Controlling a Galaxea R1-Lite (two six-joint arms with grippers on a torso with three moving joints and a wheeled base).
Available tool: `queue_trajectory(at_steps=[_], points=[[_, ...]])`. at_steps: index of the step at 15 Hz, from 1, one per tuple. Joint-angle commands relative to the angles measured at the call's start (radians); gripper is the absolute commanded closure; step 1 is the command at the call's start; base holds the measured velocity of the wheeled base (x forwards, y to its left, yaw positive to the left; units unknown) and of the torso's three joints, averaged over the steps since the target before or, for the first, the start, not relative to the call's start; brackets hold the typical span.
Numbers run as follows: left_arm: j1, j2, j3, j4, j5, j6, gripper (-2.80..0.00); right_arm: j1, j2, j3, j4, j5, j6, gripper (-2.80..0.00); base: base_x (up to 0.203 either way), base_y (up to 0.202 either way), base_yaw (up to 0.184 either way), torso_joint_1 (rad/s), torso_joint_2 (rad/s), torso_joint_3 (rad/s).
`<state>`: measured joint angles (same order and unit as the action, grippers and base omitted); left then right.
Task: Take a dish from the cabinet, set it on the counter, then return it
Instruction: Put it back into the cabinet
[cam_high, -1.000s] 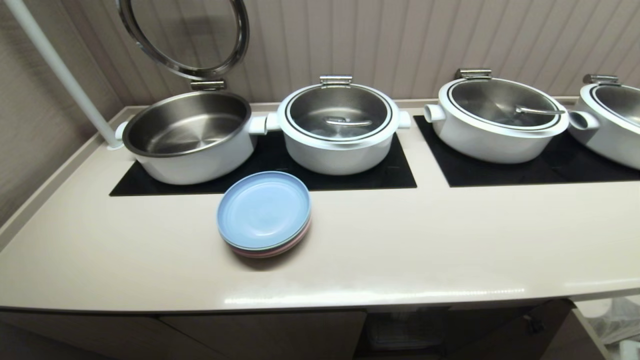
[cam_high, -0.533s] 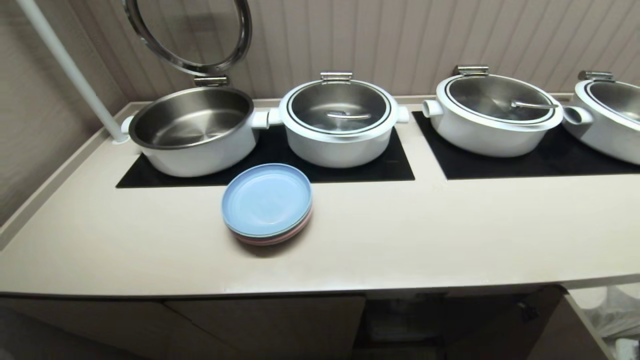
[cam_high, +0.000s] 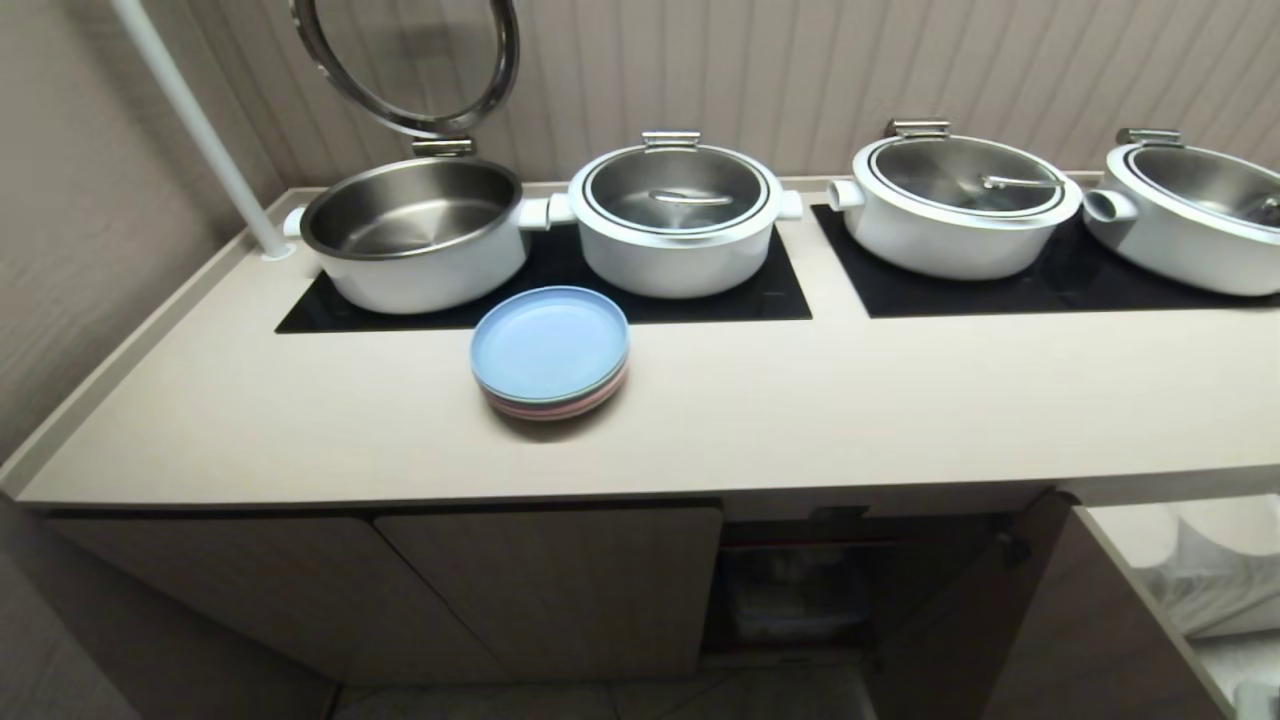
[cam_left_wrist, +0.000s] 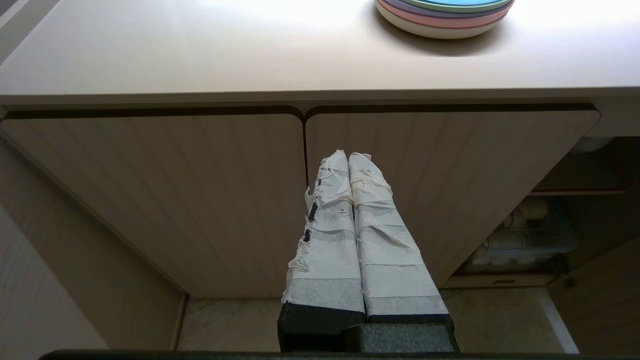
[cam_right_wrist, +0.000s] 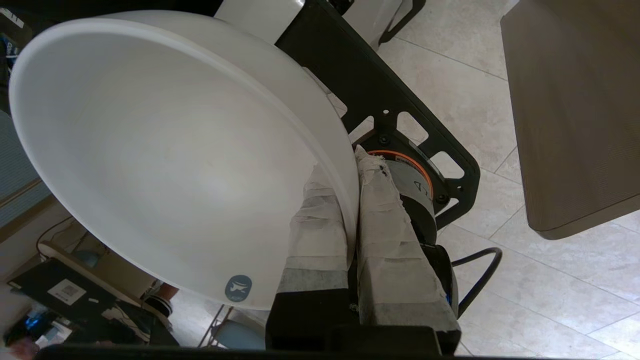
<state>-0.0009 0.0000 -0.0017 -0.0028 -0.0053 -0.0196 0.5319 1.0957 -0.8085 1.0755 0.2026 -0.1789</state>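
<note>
Dish (cam_right_wrist: 165, 150): plain white, round, deep ceramic bowl with a small grey-blue sticker near the rim. It is tilted, off any surface, its rim pinched between tape-wrapped fingers (cam_right_wrist: 320, 220).

Cabinet (cam_high: 540, 590): low, beige; two ribbed round-cornered doors closed; compartment to their right open.

Worktop (cam_high: 800, 420): cream-beige, smooth, rounded front edge, with inset black glass panels.

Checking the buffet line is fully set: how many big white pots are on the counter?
4, in a row at the back of the counter: one open at far left, one lidded beside it, one right of centre, one cut off at the right edge. More may sit beyond.
</note>
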Motion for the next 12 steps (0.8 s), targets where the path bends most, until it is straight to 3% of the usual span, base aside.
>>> queue_trajectory(at_steps=[1,7,12], points=[[0.0,0.0,0.0,0.0,0.0,0.0,0.0,0.0,0.004,0.0,0.001,0.001,0.004,0.0,0.0,0.0,0.0,0.0,0.0,0.0],[0.001,0.0,0.0,0.0,-0.001,0.0,0.0,0.0,0.013,-0.02,-0.002,0.003,0.006,0.0,0.0,0.0,0.0,0.0,0.0,0.0],[-0.001,0.0,0.0,0.0,-0.001,0.0,0.0,0.036,0.007,-0.037,-0.002,0.003,0.075,0.0,0.0,0.0,0.0,0.0,0.0,0.0]])
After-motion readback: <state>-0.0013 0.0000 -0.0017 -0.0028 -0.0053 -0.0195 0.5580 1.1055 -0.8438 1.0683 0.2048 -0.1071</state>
